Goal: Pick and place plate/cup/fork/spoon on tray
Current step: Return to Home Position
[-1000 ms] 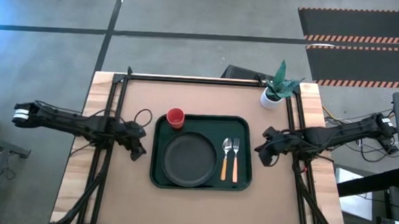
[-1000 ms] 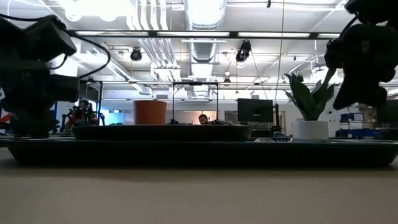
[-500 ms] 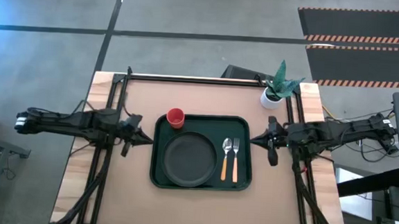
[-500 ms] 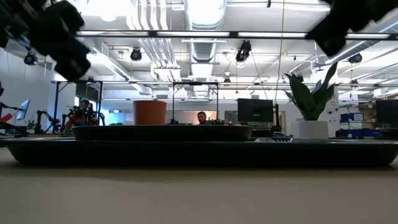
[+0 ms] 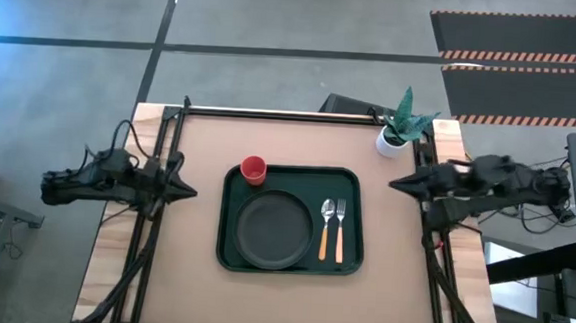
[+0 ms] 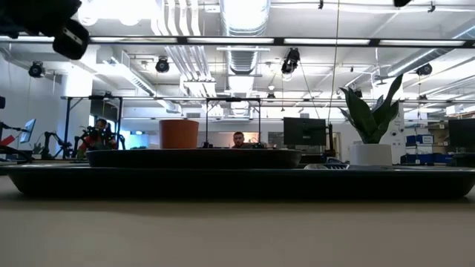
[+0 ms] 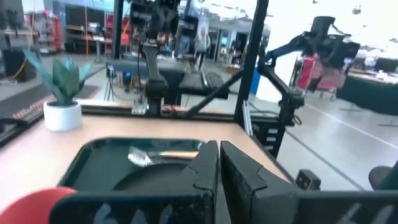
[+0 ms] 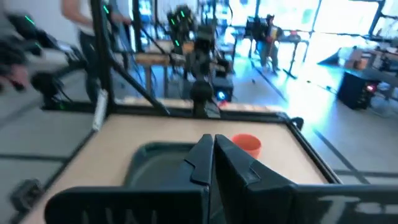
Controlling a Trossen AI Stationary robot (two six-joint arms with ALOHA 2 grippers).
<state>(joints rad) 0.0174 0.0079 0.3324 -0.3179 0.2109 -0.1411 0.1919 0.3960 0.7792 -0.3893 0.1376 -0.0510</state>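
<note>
Both pulled back off the tray [image 5: 230, 248] now, left gripper [image 5: 188, 189] and right gripper [image 5: 397, 182] out at the table's sides, fingers pressed together and empty, with plate [image 5: 273, 230], cup [image 5: 253, 168], fork [image 5: 340, 228] and spoon [image 5: 326, 226] all sitting inside — looks done.

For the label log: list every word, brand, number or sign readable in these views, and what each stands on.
None can be read.
The tray, plate, cup, fork, spoon and white plant pot show no print.
The background monitors in the low view are too small and blurred to read.
</note>
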